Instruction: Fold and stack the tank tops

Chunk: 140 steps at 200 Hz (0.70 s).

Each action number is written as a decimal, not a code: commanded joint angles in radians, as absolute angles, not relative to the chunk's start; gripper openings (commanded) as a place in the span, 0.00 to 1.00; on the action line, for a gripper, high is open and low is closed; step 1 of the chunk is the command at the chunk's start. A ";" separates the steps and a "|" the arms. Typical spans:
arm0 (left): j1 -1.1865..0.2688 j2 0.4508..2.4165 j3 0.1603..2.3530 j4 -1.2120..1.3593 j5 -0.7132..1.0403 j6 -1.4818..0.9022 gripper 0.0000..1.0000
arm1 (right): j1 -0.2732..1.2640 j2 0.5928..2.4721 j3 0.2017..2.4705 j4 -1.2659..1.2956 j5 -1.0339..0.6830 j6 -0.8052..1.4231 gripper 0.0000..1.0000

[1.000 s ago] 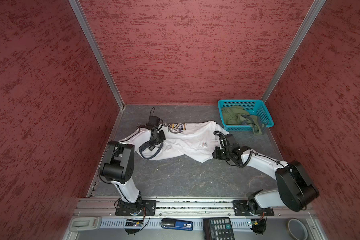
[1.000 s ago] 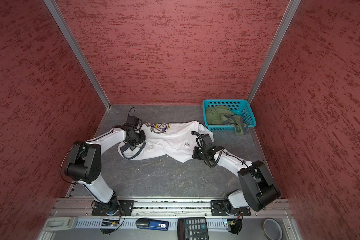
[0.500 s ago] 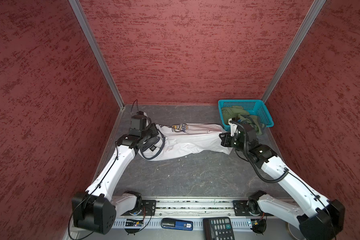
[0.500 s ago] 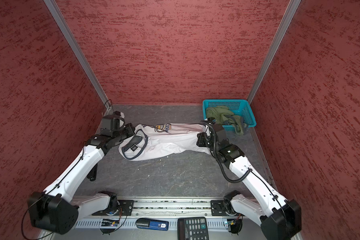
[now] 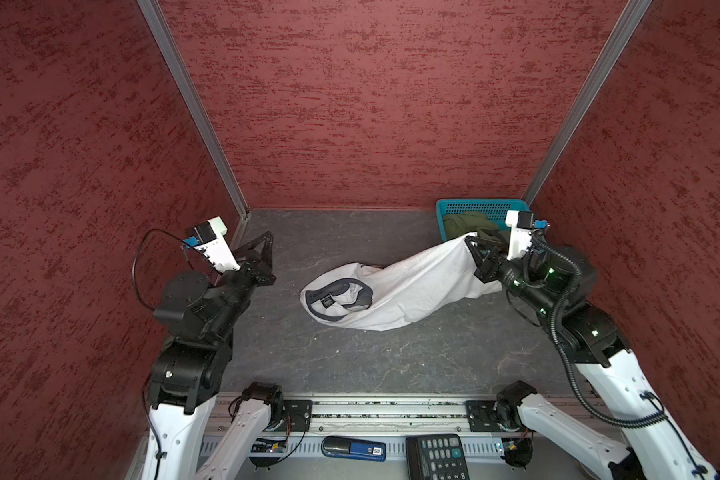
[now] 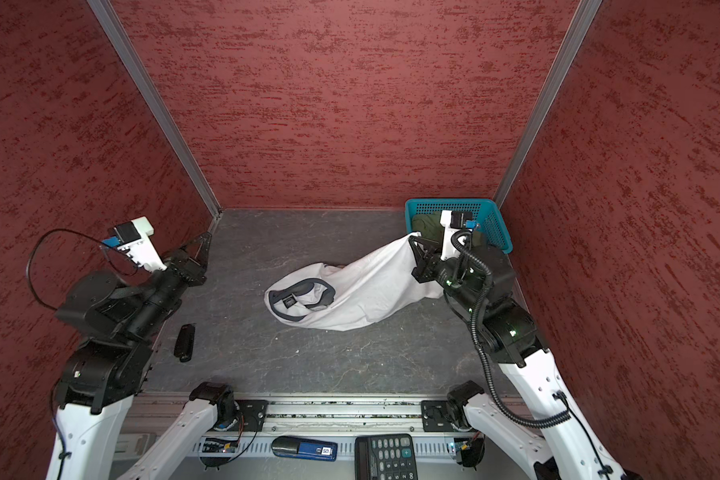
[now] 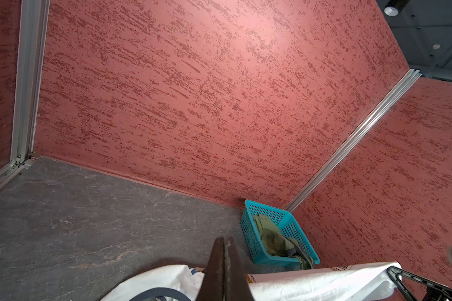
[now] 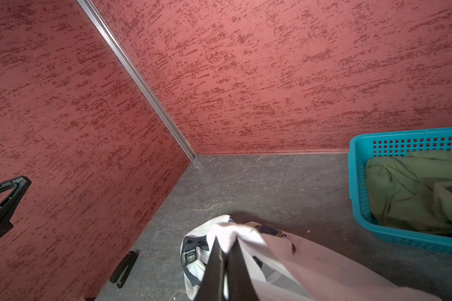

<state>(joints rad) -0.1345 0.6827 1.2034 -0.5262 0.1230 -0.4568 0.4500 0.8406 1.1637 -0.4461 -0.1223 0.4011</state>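
The white tank top (image 5: 400, 291) (image 6: 358, 295) lies bunched mid-table, its navy-trimmed neck (image 5: 337, 297) on the surface and its other end lifted up to the right. My right gripper (image 5: 471, 244) (image 6: 415, 246) (image 8: 226, 246) is shut on that raised edge, close to the basket. The white cloth (image 8: 311, 265) hangs below its fingers. My left gripper (image 5: 268, 239) (image 6: 206, 240) (image 7: 224, 238) is shut with nothing in it, raised at the back left, apart from the white tank top (image 7: 311, 284). The olive tank top (image 5: 462, 224) (image 6: 427, 222) (image 7: 269, 237) (image 8: 402, 192) lies crumpled in the basket.
The teal basket (image 5: 479, 203) (image 6: 449, 202) (image 7: 251, 234) (image 8: 355, 182) stands in the back right corner. A small black object (image 6: 184, 343) (image 8: 124, 268) lies on the table near the left arm. Red walls enclose three sides. A calculator (image 5: 435, 455) and a blue device (image 5: 354, 448) sit on the front rail.
The white tank top's neck end has left my left gripper and dropped to the table. My left arm pulled back left and up. My right gripper rose with the other end.
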 commanded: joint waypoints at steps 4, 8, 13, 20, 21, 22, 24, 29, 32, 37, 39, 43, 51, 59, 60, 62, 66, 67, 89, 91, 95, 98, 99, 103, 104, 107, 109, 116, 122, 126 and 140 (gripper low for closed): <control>-0.133 0.835 1.143 -0.668 0.222 -0.458 0.11 | 0.455 0.872 1.081 -0.472 -0.120 0.439 0.00; -0.135 0.859 1.131 -0.676 0.243 -0.460 0.12 | 0.455 0.871 1.064 -0.472 -0.120 0.442 0.00; -0.143 0.886 1.117 -0.687 0.261 -0.463 0.14 | 0.455 0.870 1.045 -0.472 -0.120 0.449 0.00; -0.157 0.922 1.102 -0.703 0.266 -0.467 0.15 | 0.455 0.867 1.019 -0.470 -0.119 0.458 0.00; -0.161 0.930 1.098 -0.705 0.266 -0.468 0.16 | 0.455 0.866 1.016 -0.470 -0.118 0.460 0.00; -0.164 0.936 1.094 -0.708 0.265 -0.469 0.16 | 0.455 0.866 1.012 -0.470 -0.118 0.462 0.00; -0.170 0.947 1.090 -0.711 0.264 -0.470 0.17 | 0.455 0.866 1.006 -0.469 -0.117 0.464 0.00; -0.188 0.972 1.074 -0.717 0.255 -0.473 0.22 | 0.455 0.862 0.990 -0.469 -0.118 0.469 0.00; -0.199 0.985 1.063 -0.718 0.254 -0.474 0.24 | 0.456 0.863 0.981 -0.469 -0.119 0.472 0.00; -0.219 1.008 1.045 -0.718 0.252 -0.475 0.28 | 0.455 0.861 0.969 -0.471 -0.121 0.477 0.00; -0.227 1.017 1.039 -0.716 0.252 -0.477 0.29 | 0.454 0.860 0.964 -0.471 -0.121 0.479 0.00; -0.243 1.035 1.028 -0.710 0.251 -0.478 0.31 | 0.455 0.859 0.955 -0.474 -0.121 0.481 0.00; -0.288 1.072 1.006 -0.701 0.245 -0.485 0.34 | 0.455 0.858 0.942 -0.479 -0.118 0.487 0.00; -0.331 1.110 0.988 -0.688 0.238 -0.490 0.37 | 0.455 0.858 0.931 -0.490 -0.111 0.492 0.00; -0.336 1.115 0.986 -0.687 0.237 -0.490 0.37 | 0.454 0.858 0.929 -0.491 -0.110 0.492 0.00; -0.344 1.124 0.983 -0.682 0.234 -0.491 0.38 | 0.455 0.858 0.928 -0.494 -0.108 0.493 0.00; -0.364 1.144 0.977 -0.675 0.231 -0.494 0.39 | 0.455 0.857 0.923 -0.499 -0.105 0.494 0.00; -0.369 1.149 0.976 -0.671 0.230 -0.496 0.39 | 0.455 0.857 0.922 -0.499 -0.105 0.494 0.00; -0.457 1.266 0.960 -0.619 0.233 -0.512 0.41 | 0.455 0.849 0.904 -0.518 -0.087 0.496 0.00; -0.463 1.277 0.960 -0.614 0.234 -0.511 0.41 | 0.455 0.848 0.903 -0.520 -0.086 0.496 0.00; -0.479 1.299 0.962 -0.603 0.238 -0.512 0.41 | 0.455 0.846 0.901 -0.523 -0.083 0.496 0.00; -0.488 1.316 0.962 -0.594 0.240 -0.512 0.41 | 0.455 0.845 0.900 -0.524 -0.082 0.495 0.00; -0.493 1.321 0.964 -0.591 0.239 -0.512 0.41 | 0.455 0.845 0.900 -0.524 -0.081 0.495 0.00; -0.507 1.345 0.969 -0.583 0.240 -0.513 0.41 | 0.456 0.843 0.898 -0.525 -0.081 0.495 0.00; -0.510 1.351 0.970 -0.581 0.239 -0.513 0.41 | 0.456 0.843 0.898 -0.525 -0.081 0.495 0.00; -0.519 1.368 0.973 -0.576 0.238 -0.513 0.41 | 0.455 0.840 0.896 -0.526 -0.081 0.497 0.00; -0.527 1.379 0.977 -0.572 0.236 -0.512 0.41 | 0.456 0.841 0.896 -0.526 -0.079 0.497 0.00; -0.547 1.419 0.987 -0.556 0.236 -0.511 0.41 | 0.455 0.838 0.894 -0.525 -0.081 0.497 0.00; -0.562 1.454 0.999 -0.546 0.238 -0.511 0.41 | 0.456 0.836 0.893 -0.525 -0.080 0.498 0.00; -0.569 1.476 1.005 -0.536 0.241 -0.511 0.41 | 0.455 0.835 0.891 -0.525 -0.080 0.499 0.00; -0.592 1.550 1.028 -0.506 0.250 -0.509 0.41 | 0.455 0.832 0.889 -0.523 -0.078 0.499 0.00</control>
